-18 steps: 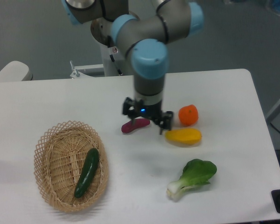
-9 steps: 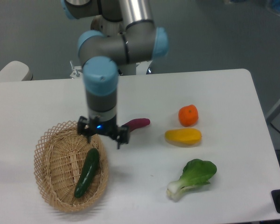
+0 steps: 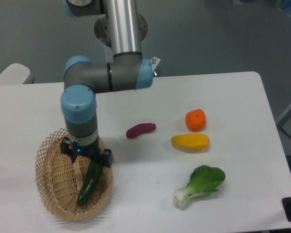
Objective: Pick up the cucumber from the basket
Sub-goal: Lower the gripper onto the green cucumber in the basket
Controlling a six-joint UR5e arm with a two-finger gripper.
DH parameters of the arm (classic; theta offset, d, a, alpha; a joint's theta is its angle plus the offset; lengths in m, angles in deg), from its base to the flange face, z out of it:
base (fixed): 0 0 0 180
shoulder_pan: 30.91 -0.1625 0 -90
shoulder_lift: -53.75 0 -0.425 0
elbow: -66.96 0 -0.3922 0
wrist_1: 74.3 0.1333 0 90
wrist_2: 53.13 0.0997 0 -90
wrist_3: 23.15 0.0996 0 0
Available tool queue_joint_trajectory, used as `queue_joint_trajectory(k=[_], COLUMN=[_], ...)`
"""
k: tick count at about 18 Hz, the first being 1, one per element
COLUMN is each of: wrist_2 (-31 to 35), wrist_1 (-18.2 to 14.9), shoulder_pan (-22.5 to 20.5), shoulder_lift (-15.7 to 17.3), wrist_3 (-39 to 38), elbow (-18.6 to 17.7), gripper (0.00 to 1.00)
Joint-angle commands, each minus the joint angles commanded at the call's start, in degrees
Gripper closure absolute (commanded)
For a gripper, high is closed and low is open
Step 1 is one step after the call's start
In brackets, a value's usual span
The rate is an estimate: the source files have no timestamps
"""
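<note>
1. Dark green and glossy, the cucumber (image 3: 88, 182) lay lengthwise in the basket (image 3: 52, 194), its upper end under the gripper.
2. Woven of tan wicker, the basket sat at the table's (image 3: 233, 92) front left.
3. Directly over the cucumber's upper end hung the gripper (image 3: 86, 156), its fingers spread to either side, not visibly closed on it.
4. Well apart to the right lay a purple sweet potato (image 3: 140, 130), an orange fruit (image 3: 195, 120), a yellow fruit (image 3: 190, 141) and a bok choy (image 3: 200, 184).
</note>
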Motion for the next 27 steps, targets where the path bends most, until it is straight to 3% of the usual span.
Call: queue_joint_trajectory(k=[6, 20, 24, 27], wrist_2=[1.24, 2.81, 2.91, 2.91], wrist_1=[1.67, 1.85, 1.76, 1.67], shoulder_pan=[0.27, 0.44, 0.44, 0.44], shoulder_lift=[-2.46, -4.57, -4.49, -4.31], wrist_3=[0.09, 0.17, 2.02, 2.72], elbow=[0.44, 1.05, 1.41, 1.49], gripper=[0.00, 0.01, 0.52, 0.68])
